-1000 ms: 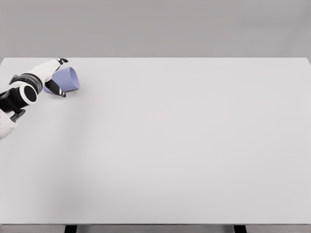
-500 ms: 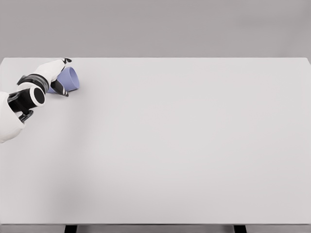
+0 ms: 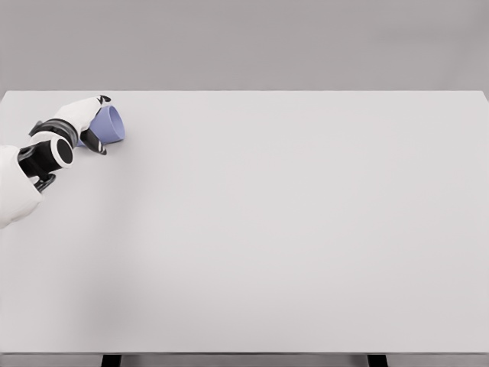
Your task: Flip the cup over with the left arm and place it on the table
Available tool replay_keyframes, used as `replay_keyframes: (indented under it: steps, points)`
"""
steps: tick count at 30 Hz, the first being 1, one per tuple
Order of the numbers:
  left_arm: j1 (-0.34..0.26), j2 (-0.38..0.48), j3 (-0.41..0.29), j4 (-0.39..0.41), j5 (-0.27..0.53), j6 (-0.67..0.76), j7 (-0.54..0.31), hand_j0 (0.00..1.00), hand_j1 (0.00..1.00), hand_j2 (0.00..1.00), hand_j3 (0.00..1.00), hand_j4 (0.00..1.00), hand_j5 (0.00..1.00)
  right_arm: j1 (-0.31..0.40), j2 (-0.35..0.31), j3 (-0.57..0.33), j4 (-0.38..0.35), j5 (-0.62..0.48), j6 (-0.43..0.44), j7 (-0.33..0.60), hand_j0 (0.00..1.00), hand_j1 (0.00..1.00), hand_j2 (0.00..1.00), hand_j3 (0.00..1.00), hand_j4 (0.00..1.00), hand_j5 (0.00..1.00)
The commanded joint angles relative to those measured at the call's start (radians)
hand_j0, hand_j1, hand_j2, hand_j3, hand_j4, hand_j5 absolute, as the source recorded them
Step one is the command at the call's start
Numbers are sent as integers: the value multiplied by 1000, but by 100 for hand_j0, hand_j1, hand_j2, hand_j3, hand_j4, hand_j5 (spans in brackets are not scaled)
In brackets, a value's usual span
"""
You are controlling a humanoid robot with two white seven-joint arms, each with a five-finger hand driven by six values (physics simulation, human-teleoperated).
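Reaching across the far left corner of the wide white desk, my white left hand holds its fingers open around the small lavender-blue plastic cup, which lies tipped on its side, its mouth facing right.

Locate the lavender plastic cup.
The lavender plastic cup lies on its side at the white table's far-left corner in the head view, within the open left hand.

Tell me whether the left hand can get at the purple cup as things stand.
Probably yes: the left hand is already at the purple cup, lying on its side on the table, fingers open around it, nothing between them.
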Motion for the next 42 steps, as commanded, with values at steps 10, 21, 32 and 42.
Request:
replay_keyframes:
  steps: [10,21,32,42]
  points:
    - [-2,-3,1,13,-4,-1,1,82,82,82,82,82,82,0,0,0,0,0,0,0,100,100,100,100,100,100]
    - [-2,-9,7,11,-1,-48,-1,60,60,60,60,60,60,0,0,0,0,0,0,0,100,100,100,100,100,100]
    - [-2,17,37,9,46,-137,-2,57,57,57,57,57,57,0,0,1,0,0,0,0,100,100,100,100,100,100]
    - [-2,130,79,3,263,-330,-13,58,58,58,58,58,58,0,0,0,0,0,0,0,100,100,100,100,100,100]
